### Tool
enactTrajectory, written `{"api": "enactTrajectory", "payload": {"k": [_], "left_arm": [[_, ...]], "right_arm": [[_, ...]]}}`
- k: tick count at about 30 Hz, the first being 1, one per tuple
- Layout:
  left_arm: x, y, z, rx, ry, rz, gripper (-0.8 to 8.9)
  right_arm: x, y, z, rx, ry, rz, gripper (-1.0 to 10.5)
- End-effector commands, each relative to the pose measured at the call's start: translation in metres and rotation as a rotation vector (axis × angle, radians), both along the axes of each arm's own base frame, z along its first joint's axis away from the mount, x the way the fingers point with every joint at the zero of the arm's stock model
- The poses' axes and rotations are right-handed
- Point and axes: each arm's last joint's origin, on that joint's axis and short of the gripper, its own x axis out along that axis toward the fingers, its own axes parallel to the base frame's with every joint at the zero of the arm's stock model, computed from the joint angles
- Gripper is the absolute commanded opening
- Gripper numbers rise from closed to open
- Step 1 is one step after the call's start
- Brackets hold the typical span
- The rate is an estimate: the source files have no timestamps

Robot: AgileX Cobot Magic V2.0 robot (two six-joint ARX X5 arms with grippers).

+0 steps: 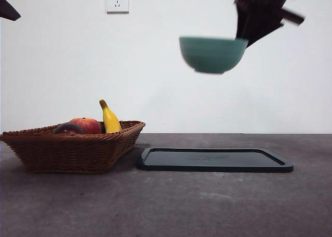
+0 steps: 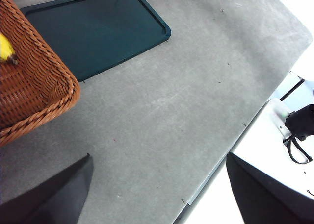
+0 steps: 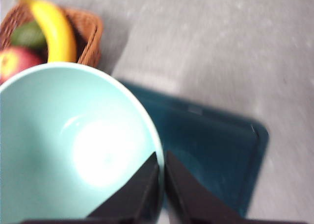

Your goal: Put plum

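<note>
From the front, you see the right gripper (image 1: 244, 37) high in the air, pinching the rim of a teal bowl (image 1: 212, 54) that hangs well above the dark tray (image 1: 215, 160). The bowl is blurred and touches nothing below it. The plum (image 1: 69, 128) sits in the wicker basket (image 1: 72, 151), just beside the red-orange fruit (image 1: 88, 125) and near the banana (image 1: 110, 117). A black tip at the upper corner is all you get of the waiting arm.

In the left wrist view, the left gripper (image 2: 159, 194) has its jaws spread wide with nothing between them, over bare table (image 2: 186, 111). A corner of the basket and part of the tray show; the plum does not.

In the right wrist view, the jaws are closed on the bowl's rim, one inside and one outside. The bowl is empty. Past it lie the tray and the basket, where a green fruit (image 3: 29, 35) also shows; you cannot make out the plum here.

So by my reading you are early on: the bowl is not yet set down, likely bound for the tray, and the plum is untouched. Landing the bowl, picking the plum and placing it all remain.
</note>
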Motion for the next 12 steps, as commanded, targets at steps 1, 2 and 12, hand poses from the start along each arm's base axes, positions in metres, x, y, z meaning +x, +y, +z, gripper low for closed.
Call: {"api": "enactTrajectory", "payload": {"k": [1, 2, 12], "left_arm": [[0.001, -0.001, 0.004, -0.004, -0.026, -0.015, 4.33], [0.001, -0.001, 0.004, -0.004, -0.026, -0.015, 4.33], [0.001, -0.001, 0.004, -0.004, -0.025, -0.015, 4.33]], "right_arm": [[-0.021, 0.0, 0.016, -0.009, -0.019, 0.042, 0.1], [-0.028, -0.001, 0.019, -0.008, -0.024, 0.046, 0.1], [-0.094, -0.003, 0.003, -0.003, -0.039, 0.133, 0.1]]}}
